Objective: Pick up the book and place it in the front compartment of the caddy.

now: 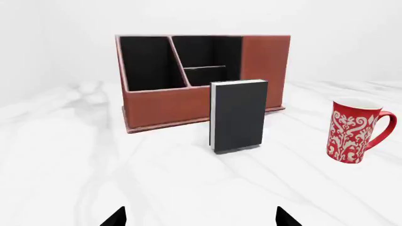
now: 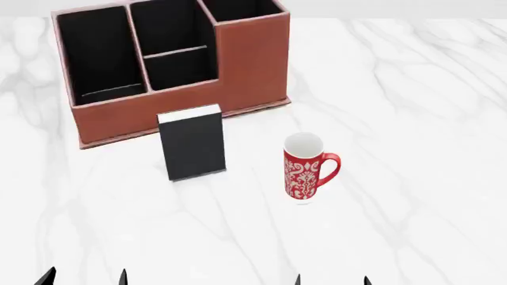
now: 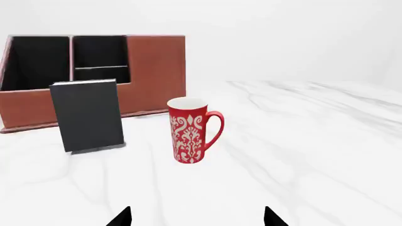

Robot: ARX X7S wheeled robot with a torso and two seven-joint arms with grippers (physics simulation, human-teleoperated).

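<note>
Head view: the thin rectangular book with a plain black cover and white page edge (image 2: 192, 146) stands upright on the white marble counter (image 2: 412, 89), just in front of the caddy's low front wall and apart from both grippers. From the left wrist view the book (image 1: 238, 116) shows its white page edge along one side, and its upper part overlaps the caddy's front wall; whether the two touch cannot be told.

The reddish-brown leather-look caddy with a black interior (image 2: 170, 110) sits behind the book toward the counter's far edge, divided into several compartments, with a taller block at its right end. All the compartments that can be seen into look dark and hold nothing visible.

A tall red mug with a white floral pattern and a white inside (image 2: 305, 168) stands upright to the right of the book, near it but apart, its handle pointing right.

At the near edge, only the black fingertips of each gripper show. The left gripper (image 2: 84, 278) has its tips spread wide with nothing between them, as the left wrist view confirms. The right gripper (image 2: 331, 280) is likewise spread wide and holds nothing.
</note>
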